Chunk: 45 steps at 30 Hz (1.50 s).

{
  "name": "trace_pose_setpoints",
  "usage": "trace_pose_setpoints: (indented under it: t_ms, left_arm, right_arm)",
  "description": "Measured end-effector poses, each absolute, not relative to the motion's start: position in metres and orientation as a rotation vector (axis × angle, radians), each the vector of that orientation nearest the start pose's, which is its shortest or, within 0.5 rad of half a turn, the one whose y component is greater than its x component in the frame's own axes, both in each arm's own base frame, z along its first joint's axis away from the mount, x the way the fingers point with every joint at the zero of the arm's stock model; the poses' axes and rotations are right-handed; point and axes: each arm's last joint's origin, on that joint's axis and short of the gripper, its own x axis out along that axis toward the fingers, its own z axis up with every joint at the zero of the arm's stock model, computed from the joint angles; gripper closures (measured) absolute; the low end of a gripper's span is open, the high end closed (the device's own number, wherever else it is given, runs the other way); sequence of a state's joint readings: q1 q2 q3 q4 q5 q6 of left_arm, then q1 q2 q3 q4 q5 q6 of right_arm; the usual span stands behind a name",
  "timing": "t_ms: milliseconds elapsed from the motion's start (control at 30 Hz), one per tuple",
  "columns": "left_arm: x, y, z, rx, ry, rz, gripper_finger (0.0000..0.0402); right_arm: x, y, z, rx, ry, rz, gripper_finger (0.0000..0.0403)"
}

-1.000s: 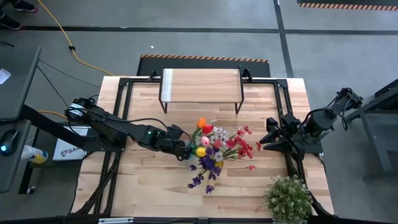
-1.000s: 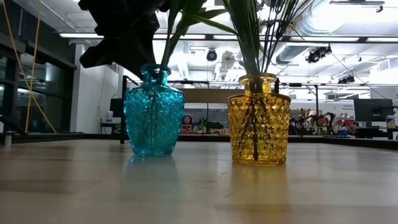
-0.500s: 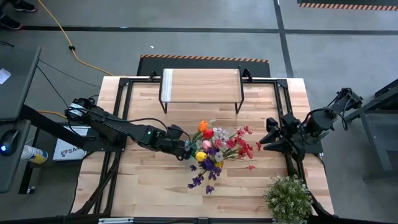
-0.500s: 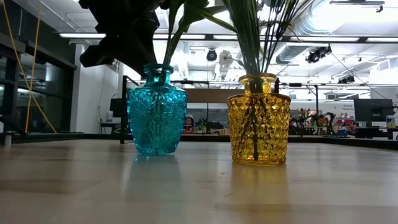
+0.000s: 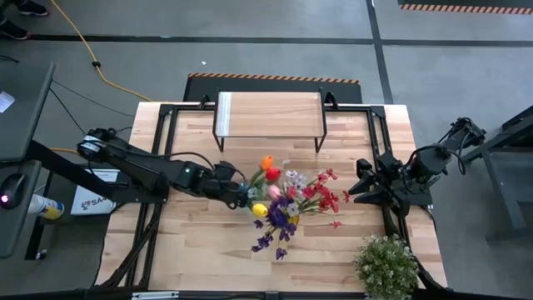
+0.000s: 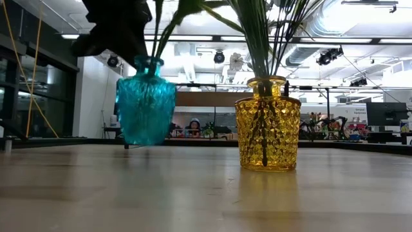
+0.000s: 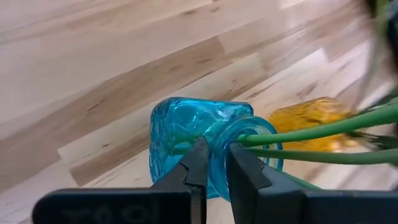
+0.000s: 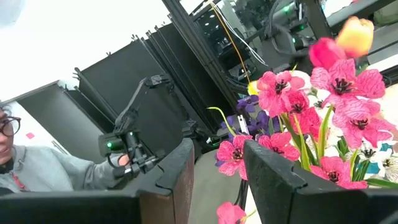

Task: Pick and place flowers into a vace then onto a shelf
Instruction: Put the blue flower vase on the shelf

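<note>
A blue glass vase (image 6: 145, 103) holds tulips: orange (image 5: 267, 162), red (image 5: 273, 174) and yellow (image 5: 260, 210). My left gripper (image 5: 242, 197) is shut on it, and it hangs just above the table. To its right a yellow glass vase (image 6: 267, 124) stands on its base, filled with red sprays (image 5: 325, 193) and purple sprays (image 5: 271, 233). The shelf (image 5: 269, 115) stands at the table's far edge. Over the table's right side my right gripper (image 5: 354, 187) waits open, holding nothing. My left gripper pinches the rim of the blue vase's neck (image 7: 216, 146), one finger (image 7: 198, 163) outside the neck and the other (image 7: 244, 171) inside the mouth beside the green stems. The fingers slant down from the table's left. The vase hangs clear of the table, slightly tilted.
A bushy pale-green potted plant (image 5: 386, 265) stands at the near right corner. Bare wood lies near and left of the vases. In the right wrist view a person (image 8: 37, 168) sits beyond the table.
My left gripper has risen and drawn toward the table's left edge with the blue vase. The vase has come off the table and hangs clear. Its tulips have swung along with it. The yellow vase has stayed where it was.
</note>
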<state>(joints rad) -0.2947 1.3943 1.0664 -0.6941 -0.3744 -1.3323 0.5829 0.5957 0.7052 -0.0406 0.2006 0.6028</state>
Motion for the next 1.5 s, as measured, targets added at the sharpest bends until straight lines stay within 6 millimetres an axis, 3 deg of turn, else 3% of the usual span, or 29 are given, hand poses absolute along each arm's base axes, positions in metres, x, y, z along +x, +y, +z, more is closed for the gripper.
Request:
trace_pose_setpoints:
  t_ms: [867,1000,1300,1500]
  left_arm:
    - [0.190,-0.046,0.332,-1.014,0.580,0.593,0.0333]
    - [0.182,-0.043,0.355,-1.013,0.548,0.604,0.0334]
    - [0.175,-0.009,0.412,-0.972,0.474,0.686,0.0334]
    - [0.181,0.022,0.426,-1.003,0.459,0.695,0.0334]
  right_arm:
    - [0.115,0.069,0.345,0.598,0.047,0.396,0.0272]
    - [0.115,0.069,0.345,0.595,0.046,0.392,0.0272]
    - [0.115,0.069,0.345,0.587,0.045,0.393,0.0272]
    - [0.115,0.069,0.345,0.564,0.041,0.396,0.0272]
